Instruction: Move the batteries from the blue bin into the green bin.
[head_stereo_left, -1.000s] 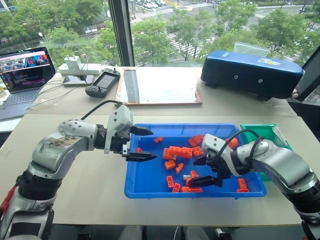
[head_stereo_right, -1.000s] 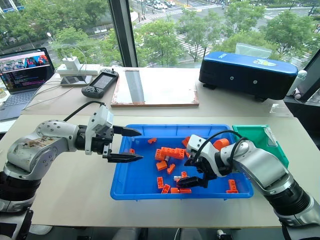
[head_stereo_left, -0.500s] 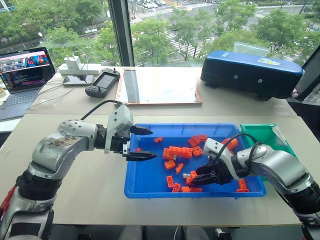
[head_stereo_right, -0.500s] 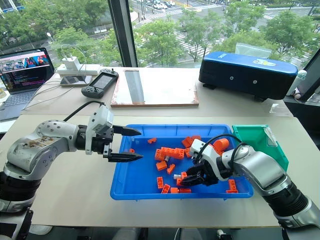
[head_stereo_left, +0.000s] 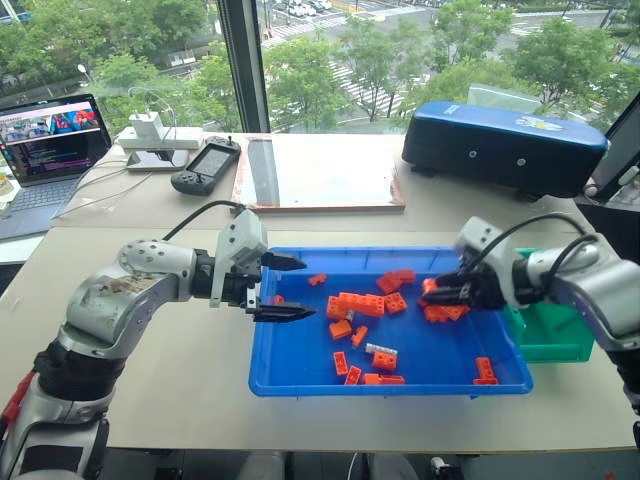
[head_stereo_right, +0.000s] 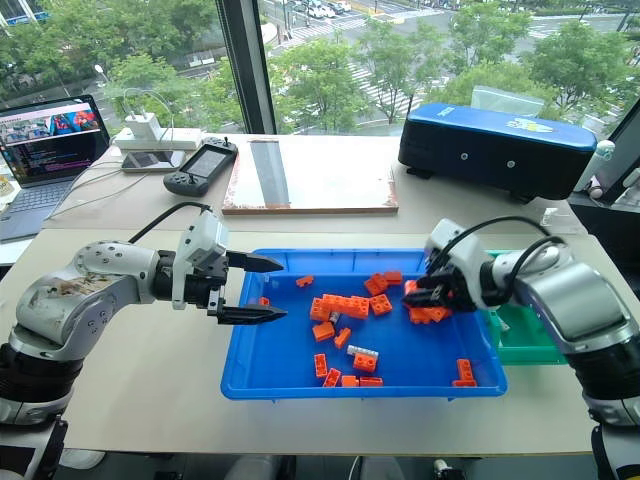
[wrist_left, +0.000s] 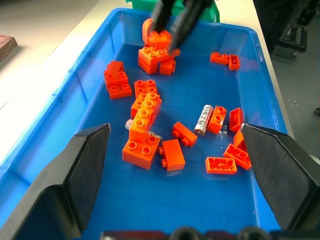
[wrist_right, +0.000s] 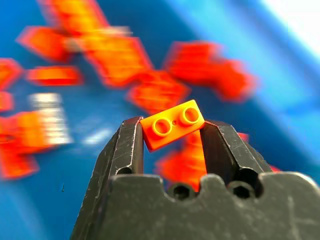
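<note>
Since a second ago my right gripper (wrist_right: 172, 131) has lifted from the near part of the blue bin (head_stereo_left: 300, 378) toward its far right end, and its fingers pinch an orange toy brick (wrist_right: 172, 124), not a battery. I see two batteries (head_stereo_left: 381, 349) lying among bricks on the tray floor. My left gripper (head_stereo_left: 283, 288) hovers spread over the tray's left rim. Beyond my right arm sits the green bin (head_stereo_left: 552, 335).
</note>
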